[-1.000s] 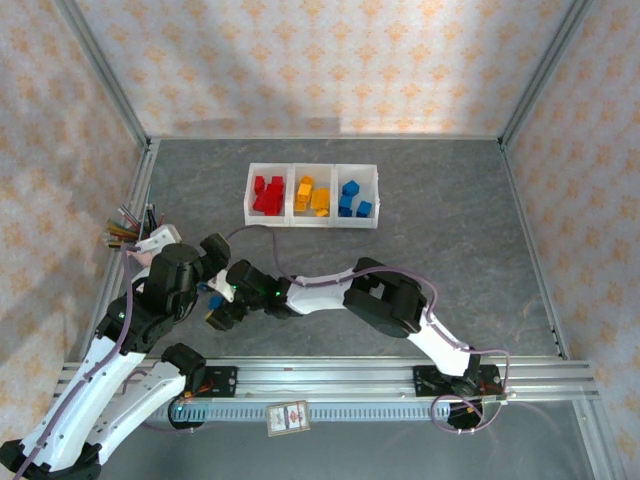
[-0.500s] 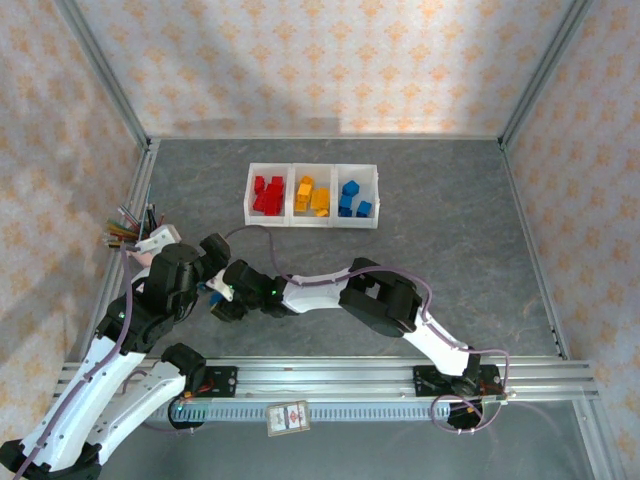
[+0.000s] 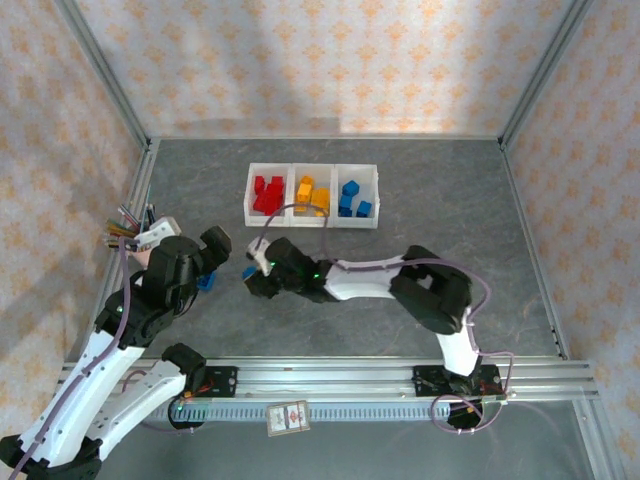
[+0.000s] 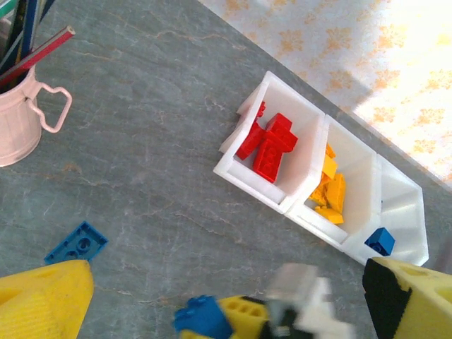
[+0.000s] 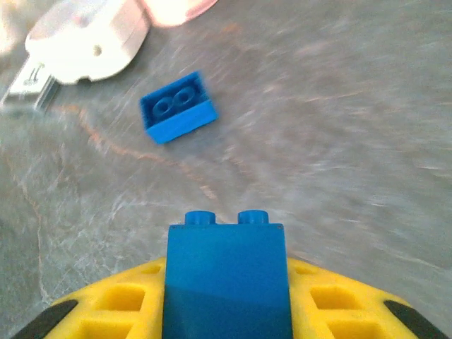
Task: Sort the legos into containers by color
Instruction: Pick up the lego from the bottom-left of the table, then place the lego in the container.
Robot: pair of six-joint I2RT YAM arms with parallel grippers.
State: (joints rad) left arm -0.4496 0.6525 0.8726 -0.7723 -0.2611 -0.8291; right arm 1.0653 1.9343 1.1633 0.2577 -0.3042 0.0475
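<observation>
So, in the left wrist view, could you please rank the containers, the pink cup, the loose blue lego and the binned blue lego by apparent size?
1. containers
2. pink cup, cropped by the frame
3. loose blue lego
4. binned blue lego; farther off, so this pair is unsure

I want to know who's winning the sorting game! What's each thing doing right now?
Right gripper: shut on a blue brick.
Left gripper: open, holding nothing.
Loose brick: lying on the table.
Bins: holding red bricks, yellow bricks, blue bricks.
Cup: upright, holding pens.
</observation>
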